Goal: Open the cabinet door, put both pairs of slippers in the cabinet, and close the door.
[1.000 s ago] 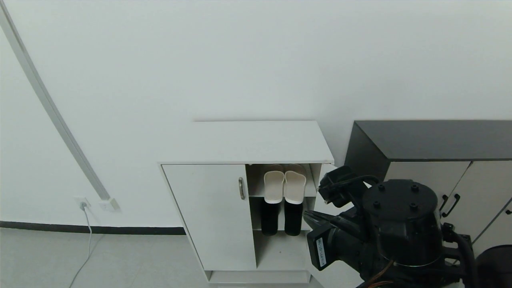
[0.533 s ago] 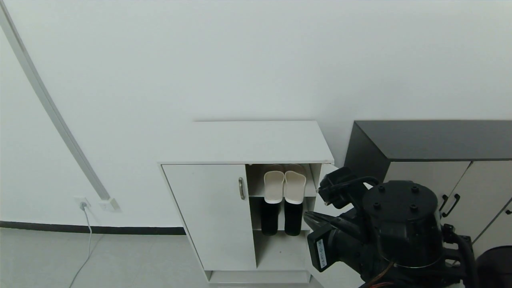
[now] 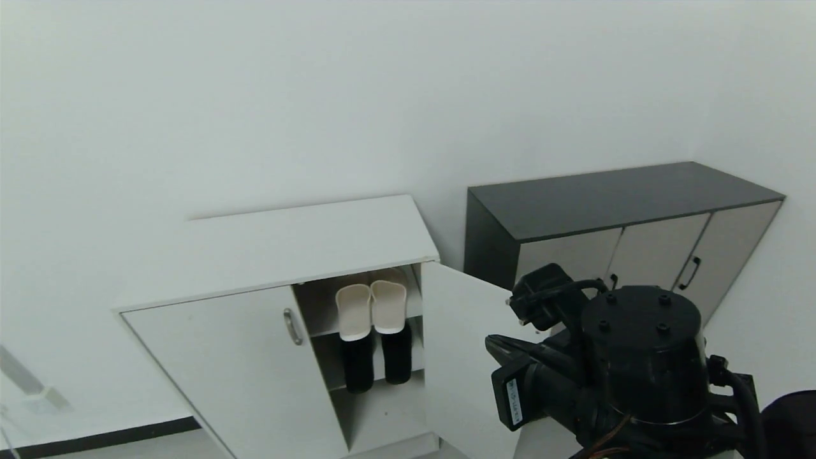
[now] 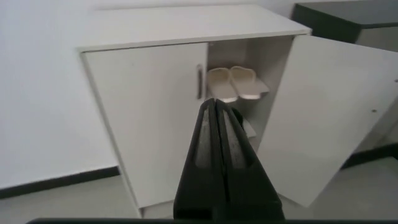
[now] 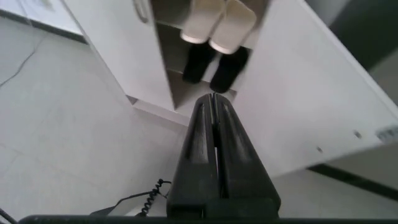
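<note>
The white cabinet (image 3: 306,236) stands against the wall with its left door (image 3: 236,376) closed and its right door (image 3: 459,357) swung open. A beige pair of slippers (image 3: 371,309) lies on the upper shelf, toes inward. A black pair of slippers (image 3: 377,363) sits on the shelf below. My left gripper (image 4: 216,106) is shut and empty, facing the cabinet front from a distance. My right gripper (image 5: 214,98) is also shut and empty. It points down toward the black slippers (image 5: 214,67) and the open door (image 5: 305,106), apart from both.
A dark-topped cabinet (image 3: 618,197) with grey doors stands right of the white one, in the room's corner. Bare grey floor (image 5: 74,112) lies in front, with a coiled cable (image 5: 146,196) near my base. A black skirting (image 3: 95,440) runs along the wall.
The head camera has turned right: the white cabinet now sits further left and the dark cabinet is in fuller view. The slippers and the open door have not changed.
</note>
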